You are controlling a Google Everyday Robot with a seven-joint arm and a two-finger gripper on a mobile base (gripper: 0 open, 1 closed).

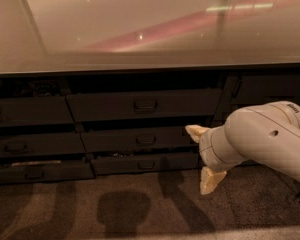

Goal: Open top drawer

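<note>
Nearest you, the brown carpeted floor (140, 211) carries the arm's dark shadows, at 6 o'clock in the frame. Your robot's white arm (262, 141) reaches in from 4 o'clock. Its gripper (196, 160) hangs in front of the cabinet, well above the floor and right of the middle stack of drawers. The two cream fingers (211, 180) are spread wide apart, one pointing up and left and the other down toward the floor. They are pinching nothing and touching no handle.

Behind the gripper, the bottom drawer (140, 164) and the middle drawer (135, 140) of that stack sit shut, each with a small loop handle. The top drawer (105, 105), the widest and tallest dark grey front, lies at about 11 o'clock from the gripper and well apart from it. Its front stands in line with its neighbours, with a dark gap above it. Its central loop handle (145, 104) is free.

At 9 o'clock a second column of drawers (25, 111) is partly cut by the frame's edge. At 2 o'clock a dark cabinet door (272, 89) shows a vertical handle (236, 87).

Farthest off, the glossy tabletop (115, 34) fills the upper frame. It reflects a pink streak and a pale green bar of light.
</note>
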